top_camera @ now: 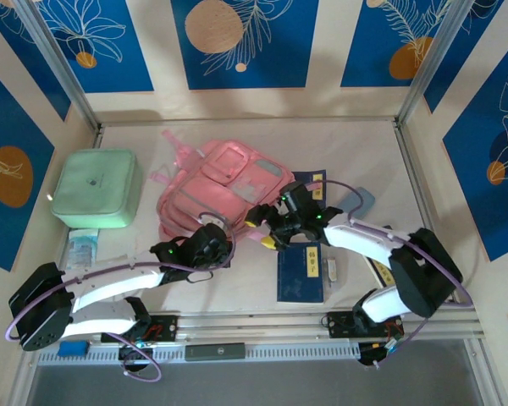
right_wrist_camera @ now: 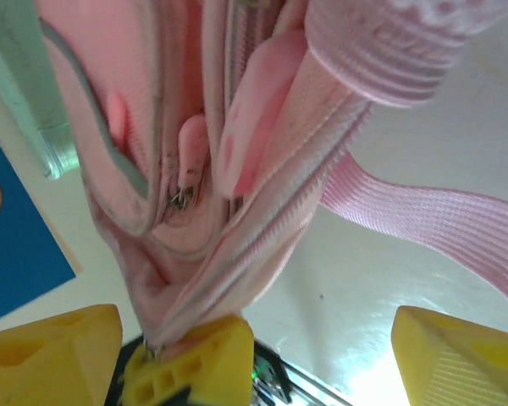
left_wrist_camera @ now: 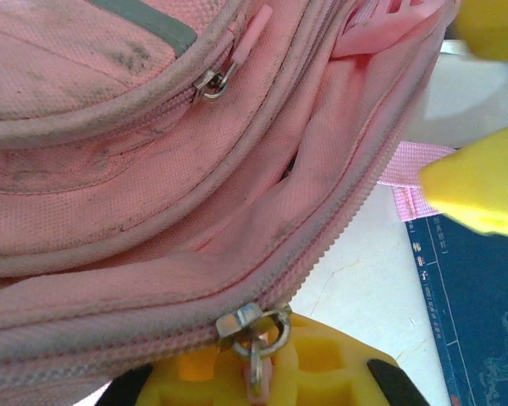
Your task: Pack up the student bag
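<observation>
– Two end effectors meet at the lower edge of the backpack (top_camera: 224, 188), yes? Where does the bag itself lie?

– Near the middle of the counter (top_camera: 237, 292), in the upper half of the overhead view, lying flat with its front pockets facing up. A mint-green case (top_camera: 96, 188) sits close beside it at the left of the frame. A blue book (top_camera: 300, 272) lies below and to the right of the bag, near the arm bases.

– What about the left end effector (top_camera: 220, 241)?

– Closed. In the left wrist view its yellow fingers (left_wrist_camera: 322, 372) run along the bottom edge of the frame. The zipper pull (left_wrist_camera: 254, 338) hangs from its slider straight down between them and is pinched there. From the slider, one row of zipper teeth climbs toward the upper right, and pink fabric covers the rest of the left side.

– And the right end effector (top_camera: 261, 230)?

– Open. In the right wrist view its two yellow fingers (right_wrist_camera: 51, 355) stand in the lower left and lower right corners, wide apart, with nothing clamped. The corner of the backpack hangs down between them, nearer the left finger. The other end effector's yellow tip grips that corner at the bottom centre.

– Anything loose?

– A pink webbing strap (right_wrist_camera: 423, 211) trails from the bag across the white counter on the right of that frame. Neither end effector touches it.
</observation>
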Robot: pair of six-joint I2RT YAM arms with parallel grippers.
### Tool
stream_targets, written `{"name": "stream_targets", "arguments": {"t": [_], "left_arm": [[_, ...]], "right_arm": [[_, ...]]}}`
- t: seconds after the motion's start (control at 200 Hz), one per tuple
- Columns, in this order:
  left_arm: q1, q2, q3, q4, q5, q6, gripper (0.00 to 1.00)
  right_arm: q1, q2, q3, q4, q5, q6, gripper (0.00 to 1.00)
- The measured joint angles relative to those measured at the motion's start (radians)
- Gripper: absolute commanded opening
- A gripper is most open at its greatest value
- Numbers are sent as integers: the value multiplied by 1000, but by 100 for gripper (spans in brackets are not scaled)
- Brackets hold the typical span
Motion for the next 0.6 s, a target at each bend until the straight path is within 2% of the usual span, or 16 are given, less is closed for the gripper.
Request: {"name": "stream_targets", "arguments": {"t": [0.08,0.2,0.255,0.335,0.51,0.6], "left_arm": [[0,4,0,2,6,0,0],[0,11,0,6,8,0,0],[0,14,0,6,13,0,0],[0,17,2,6,18,0,0],[2,17,9,15,35,0,0],[2,4,9,13,35,0,0]], "right_arm": [[29,54,2,60,35,42,66],[52,107,21,93,81,74,42],[52,118,34,98,94,62,28],[51,121,43,97,110,58,16],[33,121,55,67,108,-7,4],[10,117,76,23,99,-61,1]]}}
